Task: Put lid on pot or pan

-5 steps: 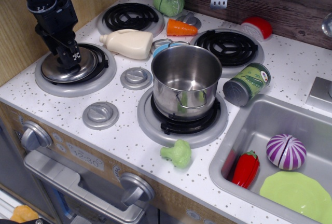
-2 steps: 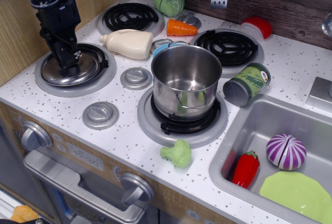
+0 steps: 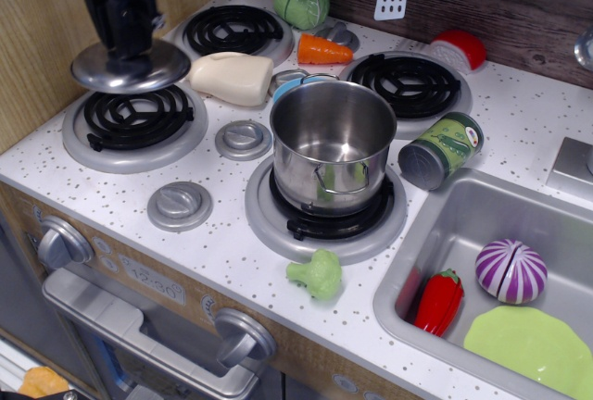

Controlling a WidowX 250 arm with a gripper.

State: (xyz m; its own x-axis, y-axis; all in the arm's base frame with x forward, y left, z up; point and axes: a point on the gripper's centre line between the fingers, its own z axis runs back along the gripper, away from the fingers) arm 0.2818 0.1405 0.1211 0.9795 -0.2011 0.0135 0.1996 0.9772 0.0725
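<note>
1. observation.image: the end effector (image 3: 131, 48) is clamped on the lid (image 3: 130, 67) by its knob; a sec ago the lid lay on the front-left burner (image 3: 135, 119), now it's lifted clear above it, roughly level
2. The pot (image 3: 334, 144) stands open on the front-middle burner, well to the right on the bench (image 3: 232, 243)
3. So pickup looks done; carry across w/ lid over the pot rim is prob next, bottle (image 3: 232, 77) sits near that path

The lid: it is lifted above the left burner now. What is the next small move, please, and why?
Probably carry the lid sideways to the right, toward the open pot, keeping this height. The gripper holds it by the centre, clear of the front-left burner. The pot stands uncovered on the front-middle burner, and the cream bottle lies close to the path, so height seems wise.
</note>
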